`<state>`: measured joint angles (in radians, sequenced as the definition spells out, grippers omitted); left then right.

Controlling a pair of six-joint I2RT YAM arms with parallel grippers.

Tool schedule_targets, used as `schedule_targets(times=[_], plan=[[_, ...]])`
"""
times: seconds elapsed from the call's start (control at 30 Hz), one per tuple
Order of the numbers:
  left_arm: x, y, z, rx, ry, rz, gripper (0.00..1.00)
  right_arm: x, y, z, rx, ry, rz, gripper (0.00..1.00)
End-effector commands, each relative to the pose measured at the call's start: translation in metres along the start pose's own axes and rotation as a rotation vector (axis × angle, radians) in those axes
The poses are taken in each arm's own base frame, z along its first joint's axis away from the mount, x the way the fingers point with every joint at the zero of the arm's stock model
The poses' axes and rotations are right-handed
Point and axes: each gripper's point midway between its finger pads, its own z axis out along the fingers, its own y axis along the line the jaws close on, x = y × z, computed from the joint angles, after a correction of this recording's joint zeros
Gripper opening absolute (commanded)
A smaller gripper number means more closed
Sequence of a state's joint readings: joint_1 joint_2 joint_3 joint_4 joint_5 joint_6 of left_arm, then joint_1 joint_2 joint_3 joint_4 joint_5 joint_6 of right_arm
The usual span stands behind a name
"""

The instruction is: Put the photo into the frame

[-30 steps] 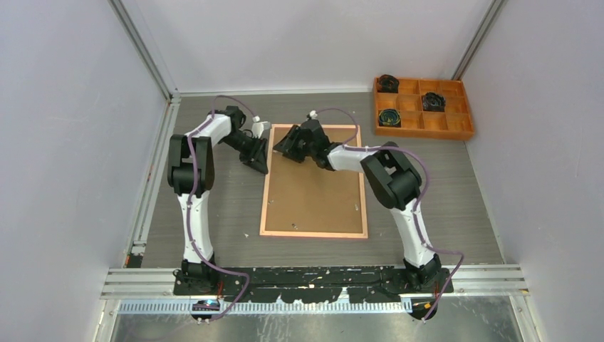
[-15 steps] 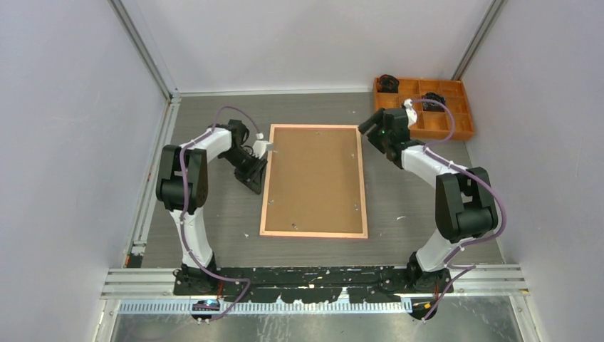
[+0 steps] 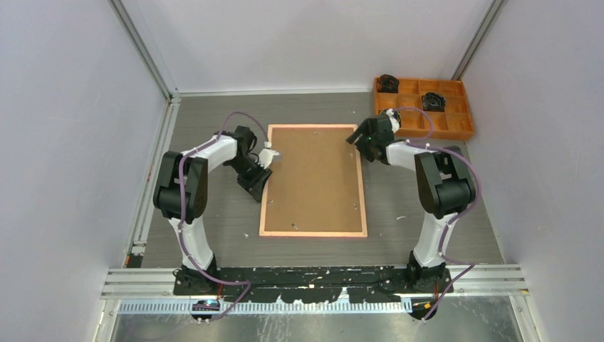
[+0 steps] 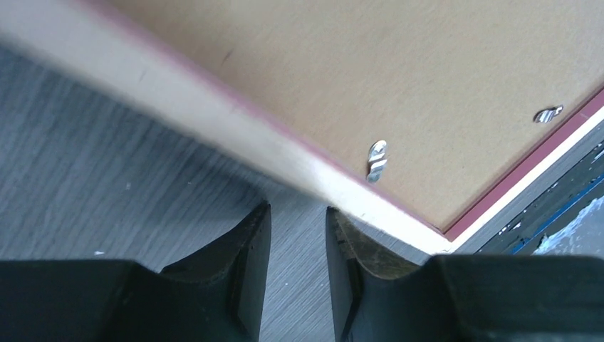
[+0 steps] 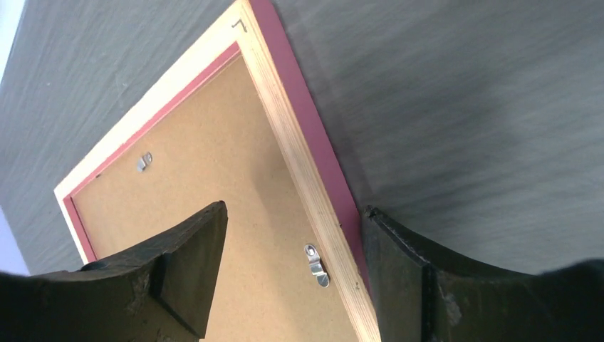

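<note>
Tan-backed frame (image 3: 313,182) lies mid-counter (image 3: 214,206); your left pincer (image 4: 298,217), narrowly parted, sits beside it; your right pincer (image 5: 293,214), wide, straddles its border.

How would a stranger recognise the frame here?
In the middle of the grey table, the frame lies flat, back up. It is a large brown rectangle with a thin pale border; the orange tray far right is smaller, with compartments.
</note>
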<state>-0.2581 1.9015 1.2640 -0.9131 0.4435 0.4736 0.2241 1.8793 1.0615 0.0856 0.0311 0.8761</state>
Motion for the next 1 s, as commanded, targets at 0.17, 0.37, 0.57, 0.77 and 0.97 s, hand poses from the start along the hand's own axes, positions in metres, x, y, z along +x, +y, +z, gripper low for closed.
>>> schedule_targets(times=[0.17, 0.37, 0.57, 0.77, 0.97], plan=[[0.008, -0.05, 0.02, 0.027, 0.08, 0.17, 0.37, 0.106, 0.155, 0.034, -0.298, 0.33, -0.115, 0.73], [0.007, -0.101, 0.031, 0.152, 0.128, 0.276, 0.55, 0.149, 0.218, 0.03, -0.376, 0.425, -0.273, 0.73], [0.011, -0.128, 0.002, 0.27, 0.142, 0.314, 0.87, 0.057, 0.212, 0.01, -0.291, 0.207, -0.333, 0.86], [0.007, -0.13, -0.055, 0.245, 0.038, 0.358, 1.0, -0.002, 0.176, -0.041, -0.215, 0.054, -0.318, 0.97], [-0.047, -0.026, -0.125, -0.054, -0.213, 0.159, 1.0, 0.013, 0.115, -0.11, -0.158, 0.054, -0.271, 0.98]])
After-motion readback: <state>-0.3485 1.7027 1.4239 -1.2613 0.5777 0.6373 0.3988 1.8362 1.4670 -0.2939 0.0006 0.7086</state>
